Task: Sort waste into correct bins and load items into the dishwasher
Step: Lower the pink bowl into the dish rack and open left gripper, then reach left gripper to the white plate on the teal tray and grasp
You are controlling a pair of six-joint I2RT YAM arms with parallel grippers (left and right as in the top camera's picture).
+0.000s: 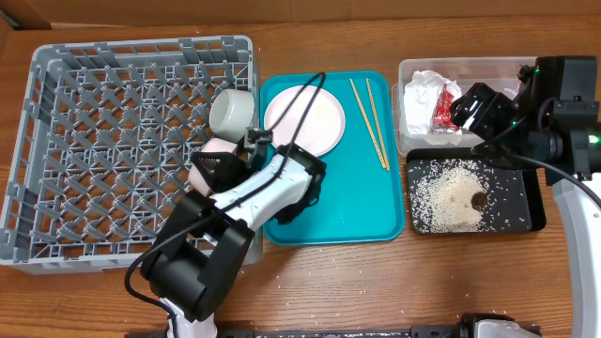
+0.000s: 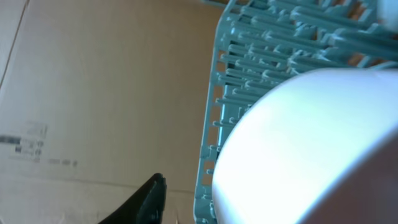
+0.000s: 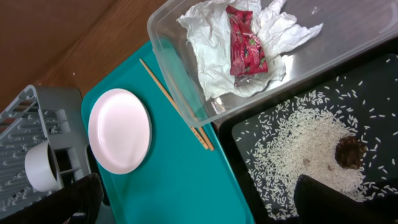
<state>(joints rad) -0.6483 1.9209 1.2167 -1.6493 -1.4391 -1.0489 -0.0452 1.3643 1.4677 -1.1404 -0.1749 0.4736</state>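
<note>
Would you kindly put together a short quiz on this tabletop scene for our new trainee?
1. True or false: the red wrapper lies in the black tray, not the clear tub.
2. The chopsticks lie: A on the teal tray; B in the clear tub; C in the black tray.
3. Fill in: amid the rice in the black tray sits a small ___ lump.
Key: 1 false; 2 A; 3 brown.
</note>
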